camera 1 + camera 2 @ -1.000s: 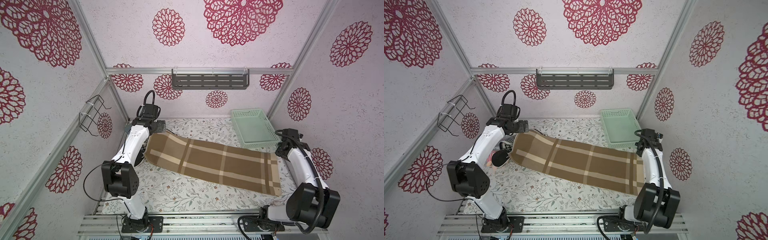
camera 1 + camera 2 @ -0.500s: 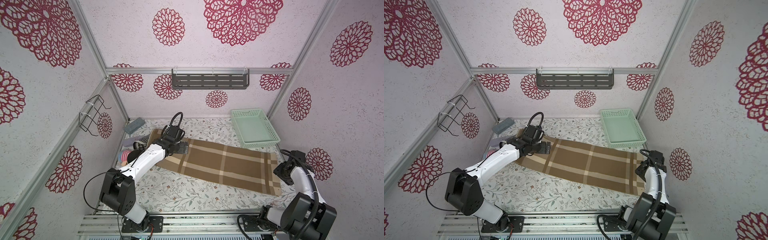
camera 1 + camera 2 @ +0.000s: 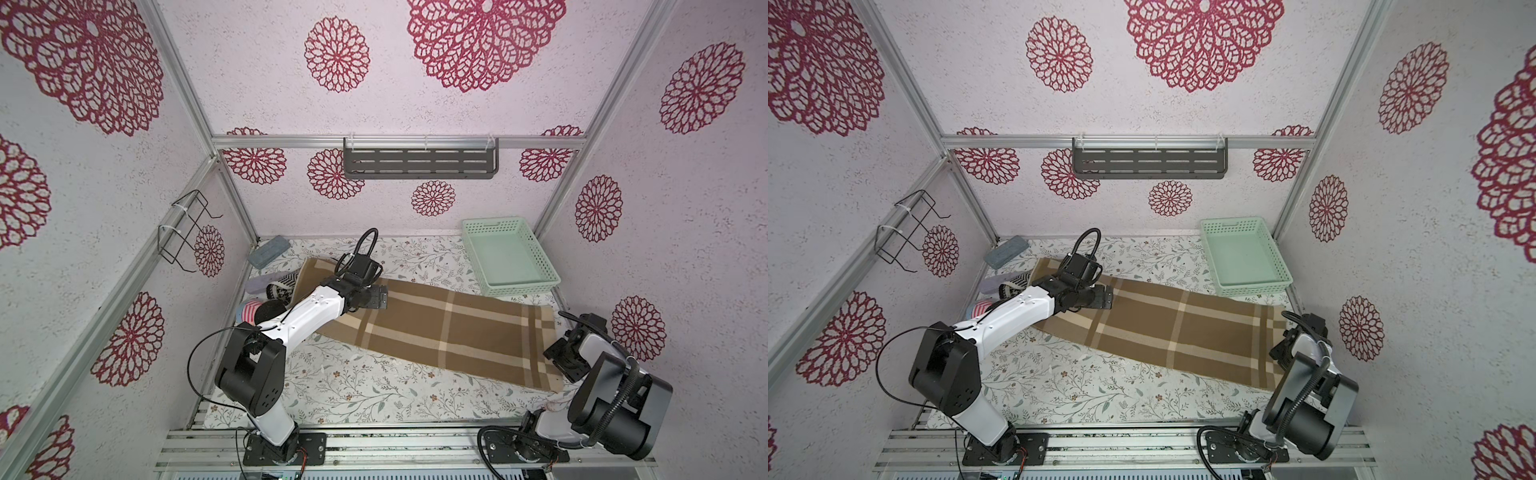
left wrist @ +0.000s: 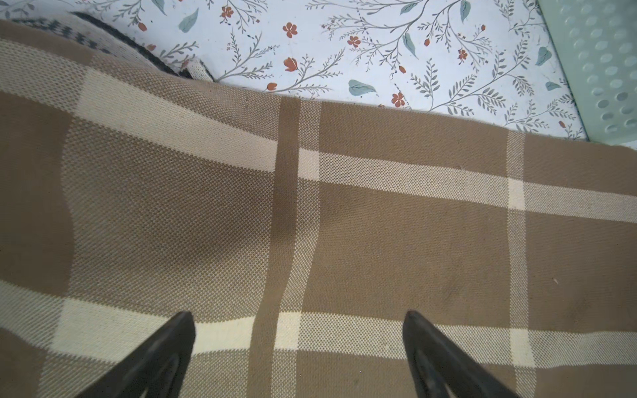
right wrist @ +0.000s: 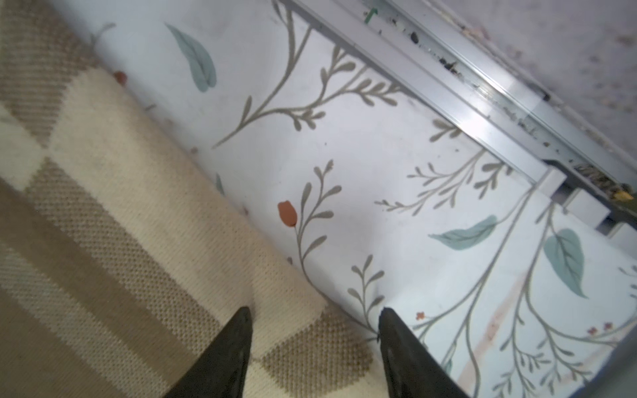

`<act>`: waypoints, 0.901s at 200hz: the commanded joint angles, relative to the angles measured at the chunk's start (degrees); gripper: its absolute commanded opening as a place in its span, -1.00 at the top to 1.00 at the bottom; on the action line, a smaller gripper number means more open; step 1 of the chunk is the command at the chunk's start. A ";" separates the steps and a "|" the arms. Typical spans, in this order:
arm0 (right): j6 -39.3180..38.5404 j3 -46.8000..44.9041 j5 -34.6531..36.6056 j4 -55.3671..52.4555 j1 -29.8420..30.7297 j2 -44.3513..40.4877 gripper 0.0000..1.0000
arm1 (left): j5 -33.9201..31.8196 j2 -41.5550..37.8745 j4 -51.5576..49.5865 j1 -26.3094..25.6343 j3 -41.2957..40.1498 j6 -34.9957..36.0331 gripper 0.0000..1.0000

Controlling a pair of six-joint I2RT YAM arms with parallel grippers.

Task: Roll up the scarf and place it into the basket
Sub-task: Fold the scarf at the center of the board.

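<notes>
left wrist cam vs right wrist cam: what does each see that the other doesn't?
Left wrist only: a corner of the green basket and a knitted sock at the edge of the scarf.
Right wrist only: the metal frame rail and the scarf's cream-striped end.
Both: the brown plaid scarf lying flat on the floral table cover, with an open end effector above it. The left end effector is over mid-cloth; the right end effector straddles the scarf's edge.
</notes>
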 commanded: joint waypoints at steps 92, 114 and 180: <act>-0.11 -0.43 -12.85 5.28 -0.36 -2.32 0.93 | -7.17 1.60 -3.64 -0.11 3.80 -2.11 -0.95; 0.02 1.82 -10.67 0.89 -0.36 -8.87 1.00 | -7.46 1.32 -4.18 -0.18 3.80 -2.25 -0.95; -0.14 12.59 -2.05 -13.08 -3.87 -23.67 1.00 | -4.21 -0.08 -4.94 -1.90 5.30 -4.12 -0.95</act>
